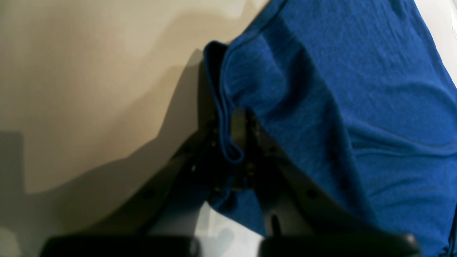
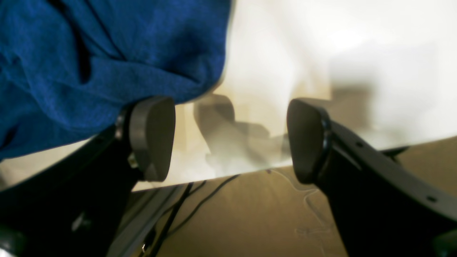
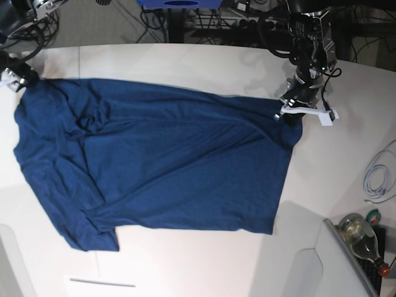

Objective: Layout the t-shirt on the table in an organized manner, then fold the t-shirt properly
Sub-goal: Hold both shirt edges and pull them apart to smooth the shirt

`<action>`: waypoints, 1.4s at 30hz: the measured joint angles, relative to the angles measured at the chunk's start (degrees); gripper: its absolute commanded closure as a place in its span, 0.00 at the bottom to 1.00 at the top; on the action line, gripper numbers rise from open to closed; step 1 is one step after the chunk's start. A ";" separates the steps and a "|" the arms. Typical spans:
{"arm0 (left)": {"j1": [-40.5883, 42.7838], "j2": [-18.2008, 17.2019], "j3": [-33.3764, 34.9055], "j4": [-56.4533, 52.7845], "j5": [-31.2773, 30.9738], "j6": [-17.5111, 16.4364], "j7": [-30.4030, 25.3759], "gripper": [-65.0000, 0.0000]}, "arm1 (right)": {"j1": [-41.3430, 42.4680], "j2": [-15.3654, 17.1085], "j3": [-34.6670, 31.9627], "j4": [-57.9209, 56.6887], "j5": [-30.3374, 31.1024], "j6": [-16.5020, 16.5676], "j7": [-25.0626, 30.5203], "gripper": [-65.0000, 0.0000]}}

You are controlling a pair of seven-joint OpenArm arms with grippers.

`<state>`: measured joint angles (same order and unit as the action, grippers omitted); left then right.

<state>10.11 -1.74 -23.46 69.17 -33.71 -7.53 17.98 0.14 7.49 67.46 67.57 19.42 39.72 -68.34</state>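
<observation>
The t-shirt is lying spread across the middle of the table, mostly flat but with folds bunching near its 9 o'clock side and a sleeve curling at about 7 o'clock in the base view. It is sitting slightly askew to the table's edges, which suggests the layout stage is not finished: the cloth is being tensioned from its corners so that the wrinkles can be pulled out before any fold is made.

At about 2 o'clock on the garment, the left gripper is pinching a corner of the fabric. The left wrist view shows why: a doubled hem is running straight between the closed jaws, so the gripper is clamping the t-shirt's edge, probably to lift or drag that corner outward.

At the opposite end, near 10 o'clock, the right gripper is hovering at the shirt's far corner with its jaws standing wide and nothing between them. One of its pads is sitting just under a hanging fold of blue cloth, touching or nearly touching it; I cannot tell which. That placement looks like preparation to take a matching hold, so both ends could be stretched apart.

Beyond the shirt, a bottle and a coiled white cable are sitting near the table's 4 o'clock edge, well apart from the cloth.
</observation>
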 measured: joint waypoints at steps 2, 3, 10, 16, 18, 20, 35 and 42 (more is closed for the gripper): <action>0.09 -0.02 0.00 0.00 -0.04 -0.09 0.02 1.00 | 0.17 0.33 -0.07 -1.64 0.79 0.02 0.15 0.29; 0.09 -0.04 0.00 0.00 -0.04 -0.09 0.00 1.00 | 0.33 0.42 -0.07 -1.90 1.09 0.00 -0.52 0.29; 0.09 -0.07 -0.07 -0.02 -0.02 -0.04 0.00 1.00 | 1.49 0.68 -0.09 -2.36 1.11 0.02 -2.86 0.22; 0.09 -0.70 0.04 -0.09 -0.02 -0.04 0.22 1.00 | 1.75 0.96 -6.93 -2.03 0.90 0.02 -4.35 0.22; 0.09 -0.83 0.04 -0.09 -0.02 -0.02 0.20 1.00 | 1.95 0.70 -8.26 -2.03 1.16 0.00 -4.37 0.22; 0.09 -0.83 0.04 -0.09 0.00 0.00 0.17 1.00 | 1.90 0.48 -8.66 -1.95 1.20 0.00 -4.24 0.23; 0.42 -0.83 0.04 0.04 0.11 0.00 0.11 1.00 | 2.16 -0.61 -8.87 -2.08 1.53 0.15 -5.44 0.66; 5.97 -0.83 -0.48 11.45 1.11 1.86 12.07 1.00 | 4.98 0.33 -9.09 -3.21 -0.81 0.24 -12.48 0.99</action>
<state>16.08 -2.57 -23.94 80.62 -32.60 -5.67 30.04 5.13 7.81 58.37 64.36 18.61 39.97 -80.82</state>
